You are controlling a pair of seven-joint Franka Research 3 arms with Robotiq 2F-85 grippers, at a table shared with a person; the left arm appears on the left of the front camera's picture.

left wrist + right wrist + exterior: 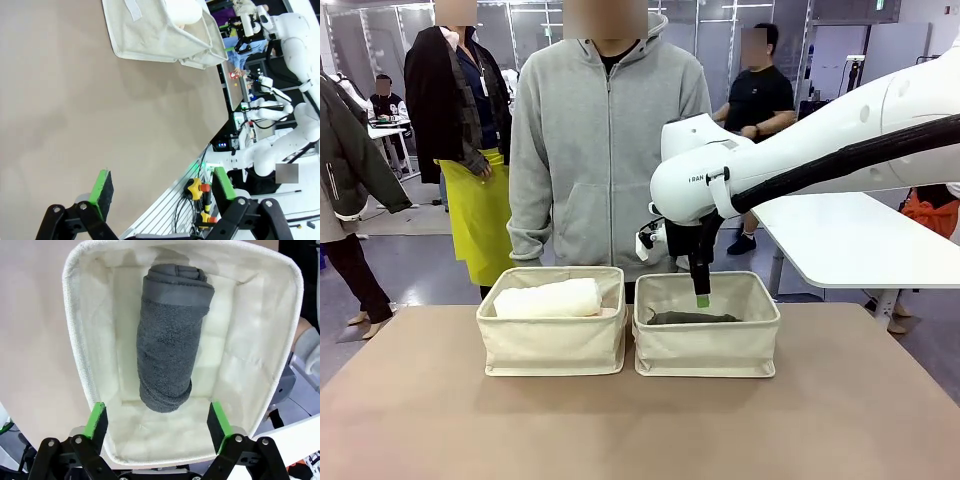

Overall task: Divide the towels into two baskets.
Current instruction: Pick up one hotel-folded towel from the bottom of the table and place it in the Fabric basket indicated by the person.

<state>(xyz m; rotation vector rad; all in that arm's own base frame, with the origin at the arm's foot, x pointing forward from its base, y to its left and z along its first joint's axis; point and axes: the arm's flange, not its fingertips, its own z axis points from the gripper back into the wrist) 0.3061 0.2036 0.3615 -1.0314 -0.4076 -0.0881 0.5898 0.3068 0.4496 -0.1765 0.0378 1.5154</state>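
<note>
In the front view, two matching cream canvas baskets stood side by side at the centre of the tan surface (pixel 620 430), in front of a person in a grey zip hoodie (pixel 605 150). The left-hand cream basket (pixel 552 345) held a white rolled cloth towel (pixel 550 298) lying across it, with a sliver of pale pink cloth at its right end. The right-hand cream basket (pixel 707 345) held a dark grey rolled towel (pixel 692 318) lying flat on its floor.

The right end effector (pixel 702 297) hung over the right-hand basket, its green-padded fingers spread wide and released; in the right wrist view the grey roll lay between and beyond the fingers, apart from both.

The left end effector (pixel 162 192) hovered low in its own frame, released and grasping nothing, with the left-hand basket at the frame's top.
</note>
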